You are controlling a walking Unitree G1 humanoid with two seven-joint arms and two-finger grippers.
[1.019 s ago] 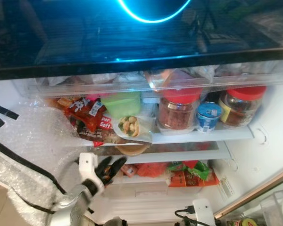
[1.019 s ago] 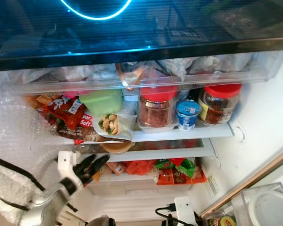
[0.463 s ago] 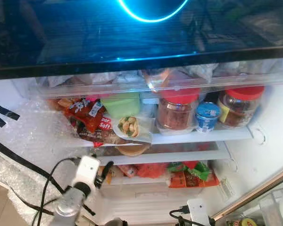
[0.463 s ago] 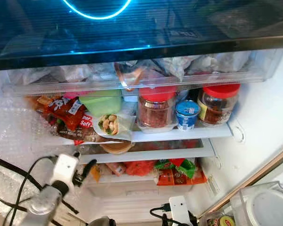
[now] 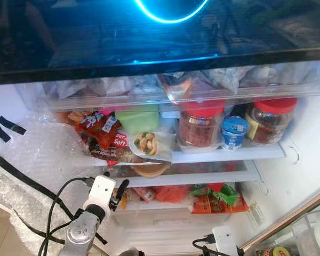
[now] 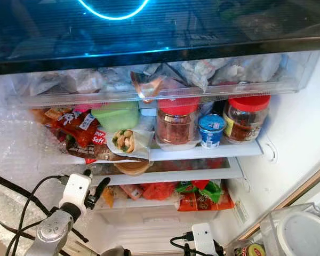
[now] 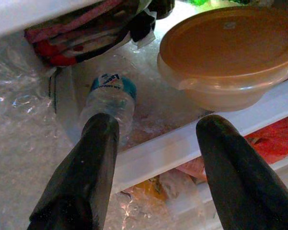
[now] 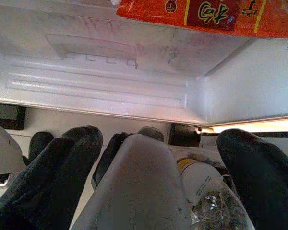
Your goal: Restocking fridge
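Left end effector (image 7: 153, 158) spread wide, holding nothing, at the middle shelf's (image 7: 182, 143) front left edge; water bottle (image 7: 108, 103) there looks light, slippery — grip mid-body.

A home kitchen: an open fridge (image 5: 288, 176) stocked with household food, red-lidded jars (image 5: 202, 124), a yogurt cup (image 5: 234, 131), a wrap (image 5: 145, 143), snack packets (image 5: 98, 127) (bubble wrap (image 5: 37, 160) lines its left wall).
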